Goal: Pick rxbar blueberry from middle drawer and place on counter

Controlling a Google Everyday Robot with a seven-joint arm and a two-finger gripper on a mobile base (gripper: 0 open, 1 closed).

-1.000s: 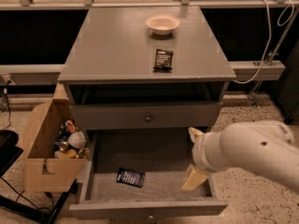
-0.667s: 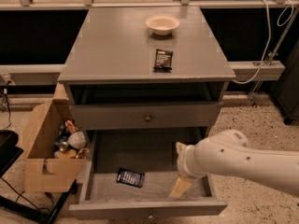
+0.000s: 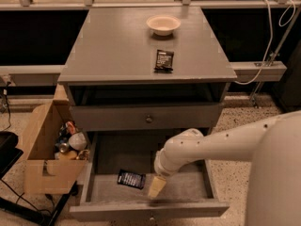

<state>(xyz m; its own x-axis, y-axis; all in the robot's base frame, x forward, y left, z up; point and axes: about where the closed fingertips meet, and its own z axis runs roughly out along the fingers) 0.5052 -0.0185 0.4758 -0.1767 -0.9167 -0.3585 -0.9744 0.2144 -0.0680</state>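
The rxbar blueberry (image 3: 131, 179), a small flat dark blue bar with white print, lies in the left front of the open middle drawer (image 3: 188, 208). My gripper (image 3: 156, 187) hangs from the white arm inside the drawer, just right of the bar and apart from it. The counter (image 3: 113, 41) is the grey cabinet's flat top above.
A black-wrapped bar (image 3: 164, 60) and a white bowl (image 3: 163, 24) sit on the counter. A knobbed grey front (image 3: 146, 117) is above the open drawer. A cardboard box (image 3: 49, 152) of items stands at the cabinet's left. A white cable (image 3: 270, 36) hangs at right.
My arm has swung left across the drawer, bringing the gripper from the right side to just beside the blue bar. The bar has not moved.
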